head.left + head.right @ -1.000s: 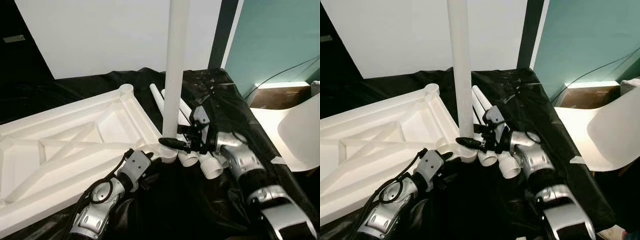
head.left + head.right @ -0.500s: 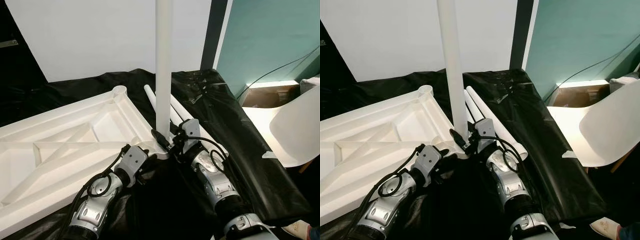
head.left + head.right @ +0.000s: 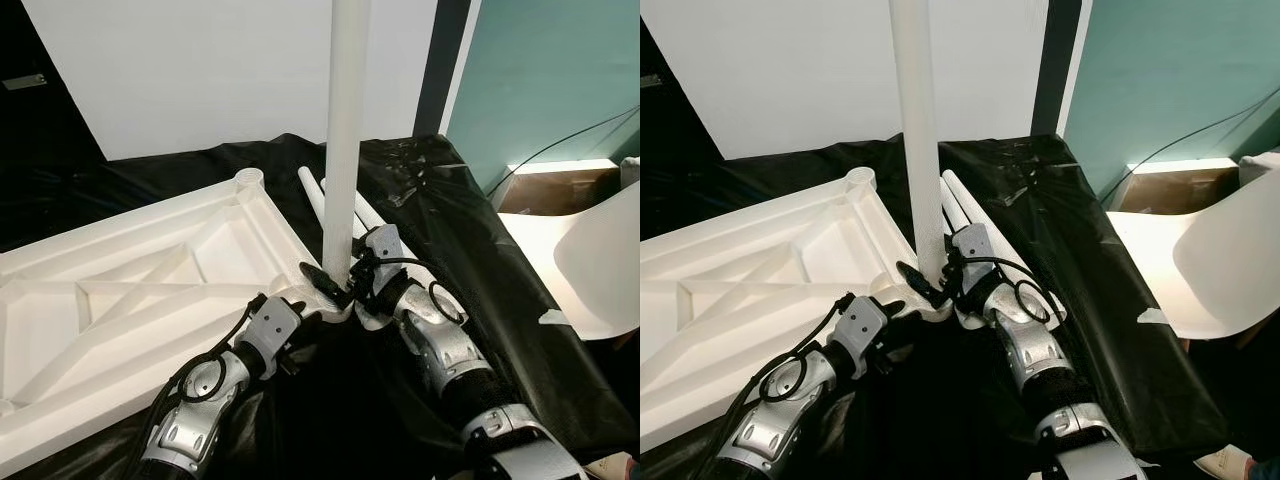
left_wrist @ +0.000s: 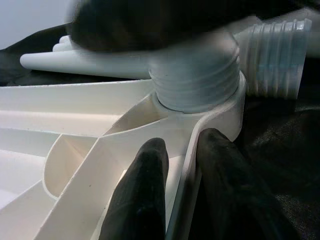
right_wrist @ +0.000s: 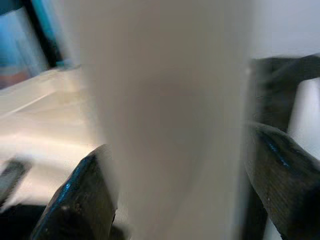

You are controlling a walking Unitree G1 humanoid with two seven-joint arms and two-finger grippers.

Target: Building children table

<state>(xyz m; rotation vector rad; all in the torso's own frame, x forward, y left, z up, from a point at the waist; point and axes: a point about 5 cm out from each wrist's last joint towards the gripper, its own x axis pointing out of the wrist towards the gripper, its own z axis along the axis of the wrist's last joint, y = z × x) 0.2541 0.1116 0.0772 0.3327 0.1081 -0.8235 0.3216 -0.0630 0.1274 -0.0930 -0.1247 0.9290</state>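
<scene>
Standing upright in the near right corner socket (image 4: 200,100) of the upturned white tabletop (image 3: 130,290) on black sheeting (image 3: 470,250), white leg (image 3: 343,140) clamped low by right gripper (image 3: 335,285), left gripper (image 4: 185,195) pinching tabletop's rim beside socket, spare legs (image 3: 375,225) just right, no readable writing.
</scene>
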